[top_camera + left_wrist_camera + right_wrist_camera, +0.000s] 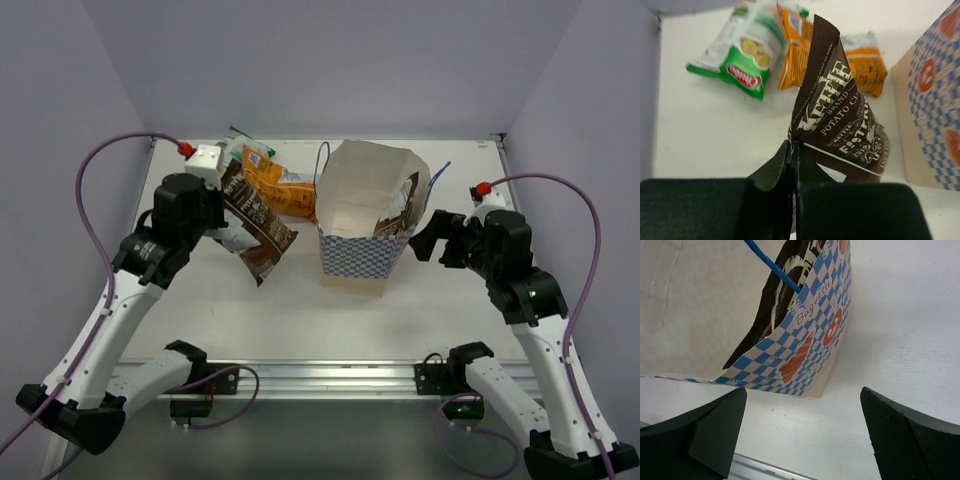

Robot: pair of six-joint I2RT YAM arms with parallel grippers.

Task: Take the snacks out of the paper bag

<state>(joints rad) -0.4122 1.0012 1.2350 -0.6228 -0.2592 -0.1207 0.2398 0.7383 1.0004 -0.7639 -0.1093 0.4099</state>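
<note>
Snacks (270, 185) are nearly all out of the bag (352, 262). The green packet (742, 55) and the orange packet (866, 67) lie close together on the surface (300, 320), at the far left. The left pincer (792, 162) is clenched on the edge of a brown packet (840, 120). It holds the packet up to the left of the bag, near the other two.

I think the step in hand is putting this packet down. The next move would be to lower it beside the green and orange ones and let go. It should land on the surface, not on top of them.

The other brown packet (400, 208) is inside the bag, leaning on the right wall. The right pincer (802, 415) is spread wide and holds nothing. It sits just right of the bag and does not touch it. I guess that last packet comes out after this.

The bag stands up in the middle with its top open. It is blue-and-white checked outside and cream inside, with thin blue string handles (771, 266). The packets look shiny and crinkly, so they may slip.
</note>
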